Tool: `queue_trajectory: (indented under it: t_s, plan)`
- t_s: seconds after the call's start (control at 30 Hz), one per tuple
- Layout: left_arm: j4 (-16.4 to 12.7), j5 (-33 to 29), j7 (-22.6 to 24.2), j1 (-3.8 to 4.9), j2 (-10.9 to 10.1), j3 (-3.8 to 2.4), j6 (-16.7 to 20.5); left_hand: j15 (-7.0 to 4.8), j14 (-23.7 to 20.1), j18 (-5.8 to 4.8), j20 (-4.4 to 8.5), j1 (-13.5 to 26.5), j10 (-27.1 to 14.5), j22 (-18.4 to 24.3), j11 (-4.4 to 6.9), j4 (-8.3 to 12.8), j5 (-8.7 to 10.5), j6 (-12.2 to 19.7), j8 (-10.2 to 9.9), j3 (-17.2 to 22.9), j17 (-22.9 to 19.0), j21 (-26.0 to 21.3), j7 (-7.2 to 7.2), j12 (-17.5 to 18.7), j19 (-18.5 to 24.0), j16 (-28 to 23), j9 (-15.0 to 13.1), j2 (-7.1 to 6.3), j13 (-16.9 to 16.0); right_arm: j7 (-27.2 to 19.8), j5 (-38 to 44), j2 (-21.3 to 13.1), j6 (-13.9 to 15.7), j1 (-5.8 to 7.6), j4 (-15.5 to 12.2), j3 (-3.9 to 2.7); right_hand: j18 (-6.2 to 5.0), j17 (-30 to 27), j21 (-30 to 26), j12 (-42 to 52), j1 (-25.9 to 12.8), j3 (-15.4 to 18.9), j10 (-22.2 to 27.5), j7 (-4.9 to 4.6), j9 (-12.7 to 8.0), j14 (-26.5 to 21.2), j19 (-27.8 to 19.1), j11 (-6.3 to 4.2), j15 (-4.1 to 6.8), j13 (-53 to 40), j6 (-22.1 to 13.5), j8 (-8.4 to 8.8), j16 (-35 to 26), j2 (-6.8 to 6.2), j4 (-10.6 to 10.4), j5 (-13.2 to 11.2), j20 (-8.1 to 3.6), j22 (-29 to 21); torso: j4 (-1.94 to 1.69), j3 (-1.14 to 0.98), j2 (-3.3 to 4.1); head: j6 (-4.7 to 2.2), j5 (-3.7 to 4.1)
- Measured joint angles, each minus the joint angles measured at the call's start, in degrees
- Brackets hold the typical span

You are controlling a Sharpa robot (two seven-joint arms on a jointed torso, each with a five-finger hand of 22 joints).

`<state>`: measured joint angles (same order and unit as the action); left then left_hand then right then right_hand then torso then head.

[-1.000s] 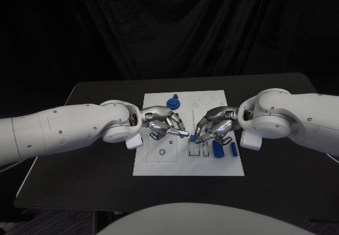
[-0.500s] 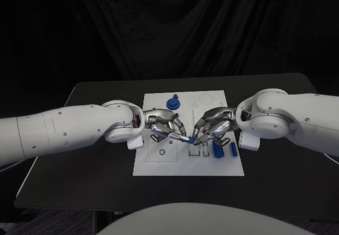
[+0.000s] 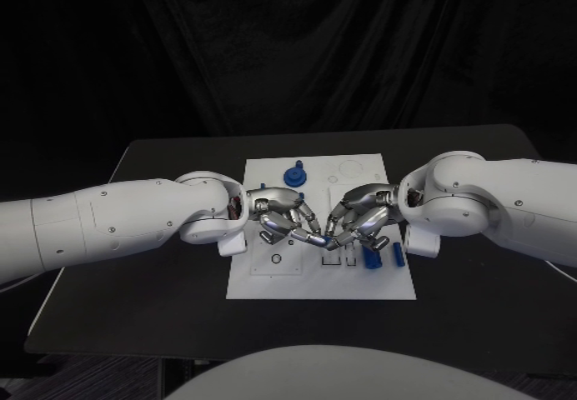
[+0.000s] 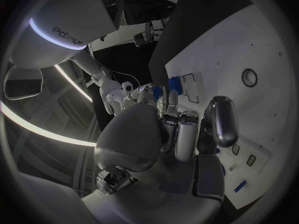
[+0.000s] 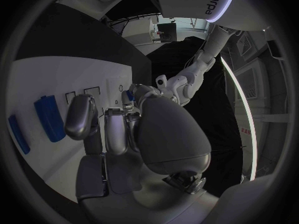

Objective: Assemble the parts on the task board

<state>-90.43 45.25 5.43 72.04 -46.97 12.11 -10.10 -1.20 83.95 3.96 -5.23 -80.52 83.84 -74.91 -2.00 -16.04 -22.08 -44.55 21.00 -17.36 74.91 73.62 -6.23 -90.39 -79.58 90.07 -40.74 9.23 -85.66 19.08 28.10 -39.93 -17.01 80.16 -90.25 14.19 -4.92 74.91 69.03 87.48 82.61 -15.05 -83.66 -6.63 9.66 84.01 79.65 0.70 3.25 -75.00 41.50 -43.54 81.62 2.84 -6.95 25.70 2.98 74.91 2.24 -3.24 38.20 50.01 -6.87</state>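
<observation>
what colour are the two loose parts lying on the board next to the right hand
Blue. The two loose parts show best in the right wrist view, lying on the white task board.

Black table (image 3: 168, 333) before me, its matte top dull, a black curtain (image 3: 313, 67) hung in folds behind it, dark floor beneath, long white light strips (image 4: 37, 129) curved overhead.

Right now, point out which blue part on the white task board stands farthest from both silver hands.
The round blue part with a peg, at the white task board's far edge; the long blue bars lie beside the right hand.
</observation>
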Motion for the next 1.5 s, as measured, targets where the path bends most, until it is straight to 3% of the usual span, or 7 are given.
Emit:
queue_trajectory:
  t_s: [0.37, 0.63, 0.9, 0.97, 1.07, 1.33, 1.5]
  plan:
    - [-0.1, 0.2, 1.2, -0.06, 0.3, 0.01, -1.1, 0.11, -0.1, 0.00, 0.00, -0.8, 0.0, 0.0, -0.21, -0.2, -5.92, -1.6, -2.1, 0.6, 0.0, -0.3, 0.18, 0.2, 0.0, 0.0, 1.4, 0.37, -0.6, 0.9, -0.9, 0.4, -0.9, -0.12, 0.2, 0.03, -0.01, 0.0, -0.7, 0.0, -0.2, -0.7, 0.0, 0.00, 0.0, 0.0, -0.4, 0.02, 0.00, 0.0, 0.0, 0.10, -0.4, -0.22, 0.4, -0.2, 0.00, 0.0, -0.01, 0.02, -0.01, 0.00, -0.26]
    - [0.1, 0.3, 1.5, -0.14, 0.6, 0.02, -2.1, 0.21, 0.0, 0.00, 0.00, -2.7, -0.2, 0.0, 0.00, 0.0, -12.50, -3.4, -3.0, 3.4, 0.0, -0.3, 0.70, 0.3, 0.0, 0.0, 1.7, -0.66, -0.7, 1.2, -1.1, 0.2, -1.0, -0.18, 0.1, 0.07, -0.01, 0.0, -1.0, 0.0, -0.5, -0.8, 0.0, 0.00, 0.0, 0.0, -0.4, 0.02, 0.00, 0.0, 0.0, 0.24, -0.6, -0.44, 0.3, 0.0, 0.00, 0.0, 0.01, -0.01, -0.02, 0.00, -0.13]
    - [0.1, 0.3, 1.4, -0.19, 0.7, 0.01, -2.8, -0.16, 0.1, 0.00, 0.22, -3.7, -0.4, 0.0, 0.20, 0.2, -13.38, -5.7, -3.0, 4.3, 0.0, -0.3, 1.44, 0.3, -0.2, 0.0, 1.3, -1.56, -0.7, 1.2, -1.2, 0.1, -0.9, -0.22, 0.1, 0.07, -0.06, 0.0, -1.6, 0.0, -0.9, -1.7, 0.0, 0.00, 0.0, 0.0, -0.8, 0.02, 0.00, 0.0, 0.0, 0.21, -1.1, -0.43, 1.0, 0.0, 0.03, -0.1, 0.02, -0.01, -0.03, 0.00, -0.24]
    - [0.1, 0.3, 1.4, -0.21, 0.7, 0.00, -2.8, -0.44, 0.2, 0.00, 0.31, -3.9, -0.5, 0.0, 0.27, 0.3, -13.48, -6.2, -3.0, 4.9, 0.0, -0.1, 1.56, 0.3, -0.3, 0.0, 1.2, -1.84, -0.7, 1.2, -1.2, 0.1, -0.9, -0.24, 0.1, 0.07, -0.93, 0.0, -1.7, 0.0, -0.9, -1.7, 0.0, 0.00, 0.0, 0.0, -0.8, 0.02, 0.00, 0.0, 0.0, 0.20, -1.3, -0.42, 1.0, 0.0, -0.01, -0.3, 0.04, -0.02, -0.03, 0.00, -0.28]
    - [0.1, 0.3, 1.5, -0.22, 0.8, -0.02, -2.8, -0.58, 0.1, 0.00, 0.63, -4.9, -0.6, 0.0, 0.47, 1.2, -13.47, -7.0, -3.0, 6.1, 0.0, 0.4, 1.83, 0.4, -0.6, 0.0, 1.2, -2.61, -0.7, 1.2, -1.2, 0.1, -0.9, -0.25, 0.1, 0.10, -0.94, 0.0, -1.8, 0.0, -1.0, -1.9, 0.0, 0.00, 0.0, 0.0, -0.8, 0.02, 0.00, 0.0, 0.0, 0.20, -1.3, -0.34, 1.0, -0.1, -0.01, -0.4, 0.03, -0.01, -0.02, 0.00, -0.29]
    - [0.1, 0.4, 2.3, -0.36, 0.9, 0.03, -2.3, -1.19, 0.1, 0.00, 0.83, -7.3, -0.7, 0.0, 0.55, 1.9, -11.64, -8.1, -7.7, 11.8, 0.0, 0.6, 1.09, 0.5, -0.8, 0.0, 4.2, -4.13, -2.3, 1.5, -1.1, 0.1, -0.9, -0.27, 0.0, 0.12, -0.93, 0.0, -2.5, -0.2, -1.2, -2.4, 0.0, -0.04, 0.0, 0.0, -1.2, 0.02, 0.00, 0.0, 0.0, 0.18, -1.9, -0.13, 1.3, -0.5, -0.01, -0.8, 0.01, -0.01, -0.02, 0.00, -0.37]
    - [0.2, 0.5, 2.7, -0.46, 1.0, 0.09, -1.9, -0.89, 0.1, 0.00, 0.83, -7.3, -0.7, 0.0, 0.55, 1.9, -11.17, -8.2, -8.4, 12.7, 0.0, 0.6, 0.96, 0.5, -0.8, 0.0, 4.9, -4.13, -2.2, 1.8, -1.1, 0.0, -0.9, -0.27, 0.0, 0.07, -0.93, 0.0, -2.5, -0.2, -1.4, -2.4, 0.0, -0.04, 0.0, 0.0, -1.2, 0.02, 0.00, 0.0, 0.0, 0.18, -2.0, -0.28, 1.3, -0.5, -0.01, -0.8, -0.01, -0.01, -0.02, 0.00, -0.43]
